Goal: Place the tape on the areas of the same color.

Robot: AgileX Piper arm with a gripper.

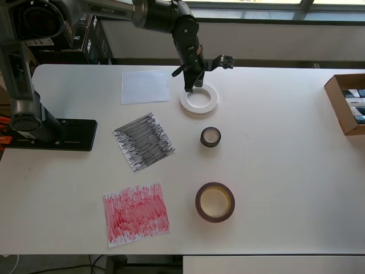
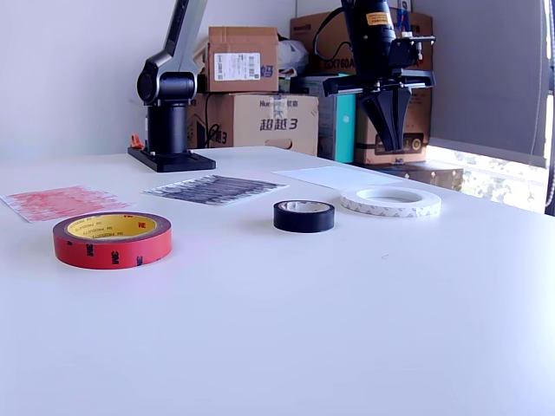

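My claw point(image 2: 392, 139) hangs just above the white ring point(image 2: 391, 201), tips looking nearly together, so I'd open a little, straddle one wall of the ring beside the white sheet point(image 1: 145, 87), and pinch squarely so it lifts flat, not tilted.

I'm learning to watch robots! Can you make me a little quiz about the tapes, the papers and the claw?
1. True or false: the white ring already lies on the white sheet.
2. Which roll lies nearest the claw? A red roll B black roll C white ring
3. What color sheet lies farthest from the claw in the overhead view?

Key: 1 false, it lies beside it; 2 C; 3 red.
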